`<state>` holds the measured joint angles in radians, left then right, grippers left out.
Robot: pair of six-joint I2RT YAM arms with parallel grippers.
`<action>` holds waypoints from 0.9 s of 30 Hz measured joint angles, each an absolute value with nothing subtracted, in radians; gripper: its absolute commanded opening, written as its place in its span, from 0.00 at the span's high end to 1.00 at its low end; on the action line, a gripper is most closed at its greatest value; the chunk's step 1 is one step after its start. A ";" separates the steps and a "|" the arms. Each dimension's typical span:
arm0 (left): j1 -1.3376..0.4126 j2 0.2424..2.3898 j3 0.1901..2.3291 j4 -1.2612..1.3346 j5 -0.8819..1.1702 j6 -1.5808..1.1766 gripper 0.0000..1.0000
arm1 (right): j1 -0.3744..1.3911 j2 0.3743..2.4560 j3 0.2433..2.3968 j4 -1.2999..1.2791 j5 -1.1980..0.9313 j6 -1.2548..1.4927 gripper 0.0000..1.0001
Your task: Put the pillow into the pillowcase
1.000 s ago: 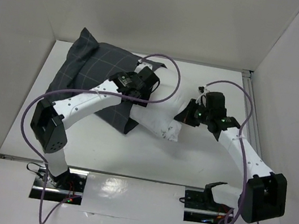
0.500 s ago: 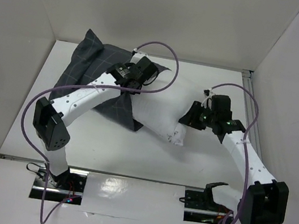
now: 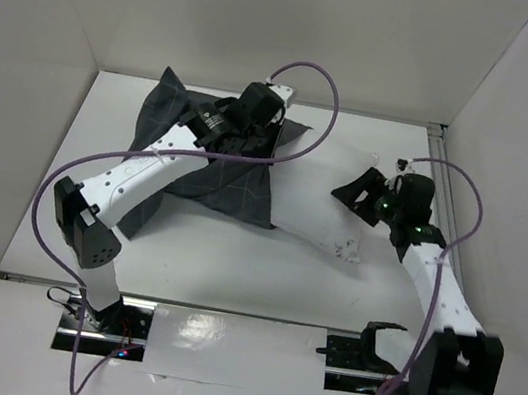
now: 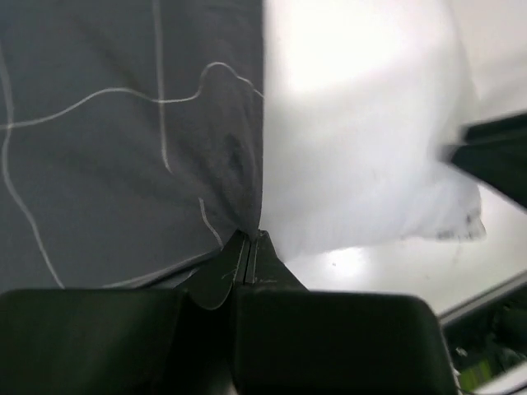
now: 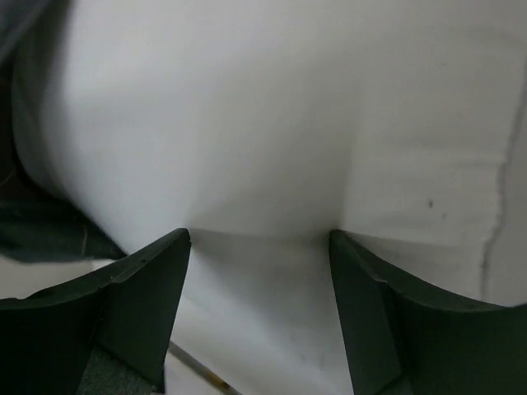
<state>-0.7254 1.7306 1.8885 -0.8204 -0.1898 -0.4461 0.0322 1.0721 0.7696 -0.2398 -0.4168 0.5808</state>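
My left jaws are pressed together on the hem of the pillowcase [image 4: 107, 148], right where the pillow [image 4: 354, 140] enters it, I judge to anchor the mouth for drawing cloth along. My right jaws stand spread, the pillow's free end just ahead and ungripped. Roughly half the pillow lies bare on the table [image 3: 231, 273], the case bunched near the back wall, with open room toward the near edge.

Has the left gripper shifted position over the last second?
Yes. In the top view the left gripper, shut on the pillowcase, has moved up the picture, toward the back wall.
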 measured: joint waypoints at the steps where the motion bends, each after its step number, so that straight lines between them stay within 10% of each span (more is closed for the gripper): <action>1: -0.725 1.743 1.903 -0.821 -0.167 -0.446 1.00 | 0.033 1.121 0.745 -0.186 -0.452 0.598 0.38; 2: -0.725 1.758 1.919 -0.822 -0.147 -0.445 1.00 | 0.037 1.182 0.729 -0.128 -0.482 0.612 0.68; 4: -0.725 1.794 1.958 -0.826 -0.104 -0.442 1.00 | 0.056 1.324 0.721 -0.027 -0.554 0.650 0.98; 24: -0.727 1.998 2.248 -0.808 0.369 -0.466 1.00 | 0.406 1.184 0.574 0.341 -0.609 0.913 1.00; 27: -0.744 1.990 2.195 -0.788 0.405 -0.480 0.51 | 0.407 1.124 0.529 0.300 -0.593 0.896 1.00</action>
